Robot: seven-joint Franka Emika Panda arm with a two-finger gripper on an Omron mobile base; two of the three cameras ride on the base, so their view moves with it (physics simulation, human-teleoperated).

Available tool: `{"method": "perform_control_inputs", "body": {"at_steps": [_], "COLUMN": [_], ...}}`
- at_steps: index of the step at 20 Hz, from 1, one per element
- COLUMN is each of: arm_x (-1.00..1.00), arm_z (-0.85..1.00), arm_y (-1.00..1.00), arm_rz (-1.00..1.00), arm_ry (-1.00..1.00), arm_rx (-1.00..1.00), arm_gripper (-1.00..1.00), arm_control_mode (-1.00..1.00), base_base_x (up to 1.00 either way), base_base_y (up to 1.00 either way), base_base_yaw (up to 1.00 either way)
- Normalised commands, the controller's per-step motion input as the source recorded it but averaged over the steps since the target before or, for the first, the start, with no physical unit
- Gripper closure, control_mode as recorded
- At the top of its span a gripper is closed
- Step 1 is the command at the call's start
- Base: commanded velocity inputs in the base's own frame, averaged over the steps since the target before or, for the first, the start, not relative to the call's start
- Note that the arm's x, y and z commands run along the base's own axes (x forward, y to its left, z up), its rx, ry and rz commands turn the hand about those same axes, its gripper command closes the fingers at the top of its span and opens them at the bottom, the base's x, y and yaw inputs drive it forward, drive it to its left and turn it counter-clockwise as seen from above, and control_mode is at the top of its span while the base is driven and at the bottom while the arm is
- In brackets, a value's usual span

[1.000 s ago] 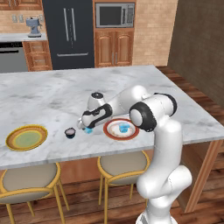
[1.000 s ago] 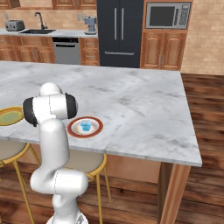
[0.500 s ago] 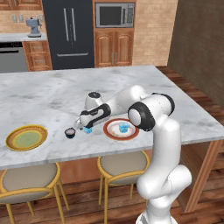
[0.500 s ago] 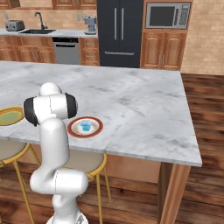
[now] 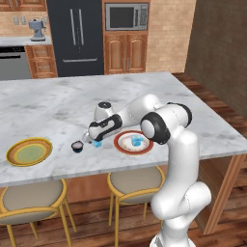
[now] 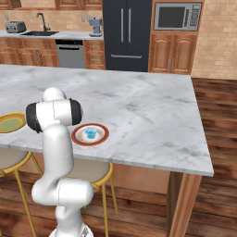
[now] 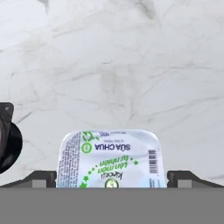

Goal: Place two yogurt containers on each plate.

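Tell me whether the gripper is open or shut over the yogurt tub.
Open. In the hand view its fingers stand wide, either side of the yogurt tub, with almost no gap between them and it.

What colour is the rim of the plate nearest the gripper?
Red-orange rim, white centre; clearest in the left base view.

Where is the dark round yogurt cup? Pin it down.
In the left base view the dark yogurt cup stands on the marble counter, between the yellow-rimmed plate and the blue yogurt tub.
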Motion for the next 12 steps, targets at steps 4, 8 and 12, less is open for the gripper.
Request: {"method": "perform_control_inputs", "body": {"at_steps": [4,8,12], "arm_x": [0.0,0.0,0.0], "arm_z": [-0.11,-0.05,-0.01], "arm_y": [0.0,0.0,0.0], "arm_rz": [0.0,0.0,0.0], "arm_ry": [0.0,0.0,0.0], "arm_rx": [0.0,0.0,0.0], "arm_gripper": [-1.0,1.0,1.0], "arm_control_mode": [-1.0,-1.0,-1.0], "base_base_x": [0.0,0.0,0.0], "base_base_y": [0.0,0.0,0.0], "base_base_yaw": [0.0,0.0,0.0]}}
